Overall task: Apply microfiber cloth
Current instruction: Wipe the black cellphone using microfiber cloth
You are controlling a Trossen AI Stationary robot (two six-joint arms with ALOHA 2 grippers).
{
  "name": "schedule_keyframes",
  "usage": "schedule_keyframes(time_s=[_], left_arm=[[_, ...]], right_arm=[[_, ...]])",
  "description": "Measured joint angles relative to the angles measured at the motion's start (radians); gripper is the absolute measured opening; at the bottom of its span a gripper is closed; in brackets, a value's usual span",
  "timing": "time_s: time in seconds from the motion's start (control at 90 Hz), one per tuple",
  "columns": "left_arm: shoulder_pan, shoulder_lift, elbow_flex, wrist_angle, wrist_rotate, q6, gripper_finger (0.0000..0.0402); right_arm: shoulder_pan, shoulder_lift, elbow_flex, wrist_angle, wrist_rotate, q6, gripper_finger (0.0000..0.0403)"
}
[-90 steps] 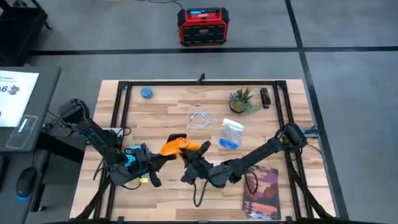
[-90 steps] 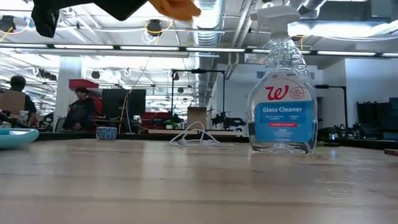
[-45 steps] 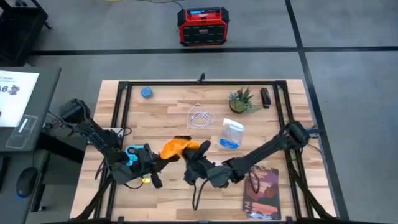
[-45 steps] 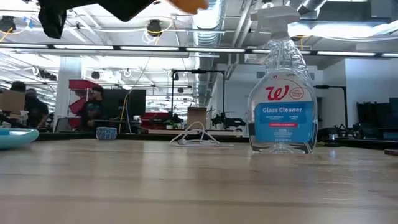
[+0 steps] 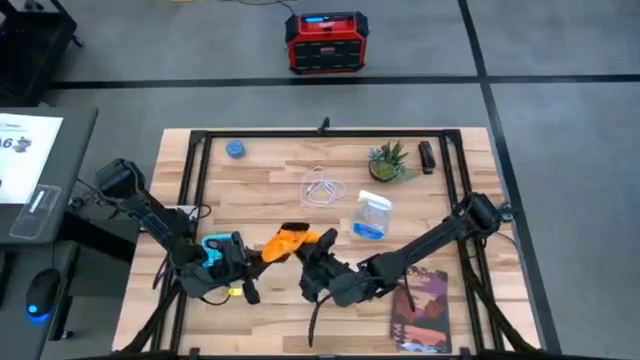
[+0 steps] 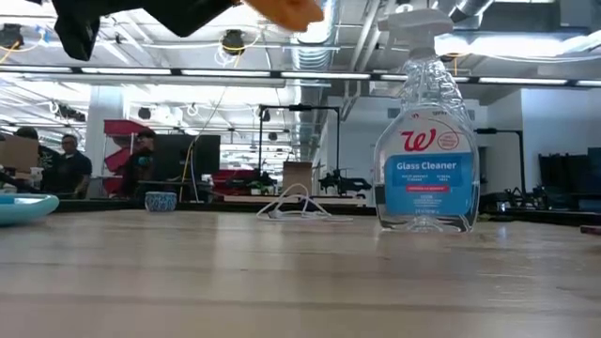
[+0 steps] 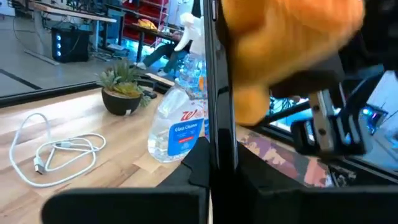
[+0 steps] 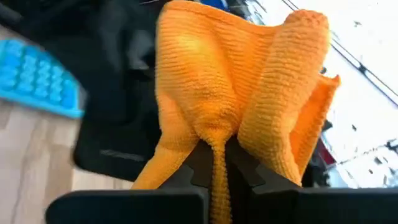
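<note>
Right pincer clenched on microfiber cloth, now carried slightly toward 5 o'clock, nearer the left pincer; left's state unreadable. Application seemingly imminent.

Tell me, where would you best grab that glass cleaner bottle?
Probably the narrow neck just under the trigger head of the glass cleaner bottle, coming level from the side. It stands upright on the table, and its body widens below, so a tool would likely close better around the neck.

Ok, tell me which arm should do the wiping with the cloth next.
The right. Its gripper is shut on the microfiber cloth, which bunches up between its fingers. The left gripper holds a thin dark slab edge-on beside the cloth, so it looks better placed to steady that.
</note>
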Motion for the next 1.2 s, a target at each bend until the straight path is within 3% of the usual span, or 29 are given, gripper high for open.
schedule_keyframes(time_s=[0.078, 0.178, 0.233, 0.289, 0.411, 0.478, 0.556, 0.689, 0.767, 0.844, 0.956, 1.011, 1.078, 1.2], left_arm=[[-0.001, 0.0, 0.0, -0.005, 0.004, 0.0, 0.0006], [-0.002, 0.001, 0.0, -0.015, 0.032, 0.005, 0.0006], [-0.002, 0.001, 0.0, -0.015, 0.036, 0.005, 0.0006], [0.0, 0.001, -0.001, -0.018, 0.029, 0.003, 0.0006], [0.002, -0.001, 0.0, 0.0, -0.008, -0.005, 0.0006], [0.006, -0.001, 0.0, 0.002, -0.008, -0.008, 0.0006], [0.007, -0.001, 0.0, 0.0, -0.008, -0.011, 0.0006], [0.005, 0.001, 0.0, -0.013, 0.038, -0.005, 0.0006], [0.005, 0.001, 0.0, -0.015, 0.043, -0.003, 0.0006], [0.006, 0.002, -0.001, -0.019, 0.031, -0.003, 0.0006], [0.008, -0.001, 0.0, 0.002, -0.004, -0.007, 0.0006], [0.008, -0.001, 0.0, 0.001, -0.016, -0.01, 0.0006], [0.014, -0.001, 0.0, 0.001, -0.024, -0.01, 0.0006], [0.016, 0.001, -0.001, 0.038, -0.01, 0.014, 0.0006]], right_arm=[[-0.007, -0.01, 0.0, -0.039, -0.109, 0.082, 0.0001], [-0.024, -0.012, 0.001, -0.124, -0.346, 0.187, 0.0001], [-0.033, -0.008, 0.001, -0.175, -0.408, 0.225, 0.0001], [-0.037, -0.007, 0.001, -0.2, -0.38, 0.248, 0.0001], [-0.019, -0.033, -0.001, -0.189, -0.057, 0.246, 0.0001], [-0.018, -0.057, -0.001, -0.181, 0.021, 0.248, 0.0001], [-0.021, -0.068, 0.0, -0.182, -0.031, 0.265, 0.0001], [-0.03, -0.043, 0.002, -0.177, -0.32, 0.319, 0.0001], [-0.034, -0.015, 0.001, -0.2, -0.414, 0.321, 0.0001], [-0.036, 0.0, 0.0, -0.203, -0.374, 0.322, 0.0001], [-0.024, -0.001, 0.0, -0.155, -0.123, 0.323, 0.0001], [-0.023, -0.006, 0.0, -0.137, -0.055, 0.318, 0.0001], [-0.025, -0.008, 0.0, -0.126, -0.073, 0.318, 0.0001], [-0.031, -0.002, 0.001, -0.126, -0.229, 0.337, 0.0001]])
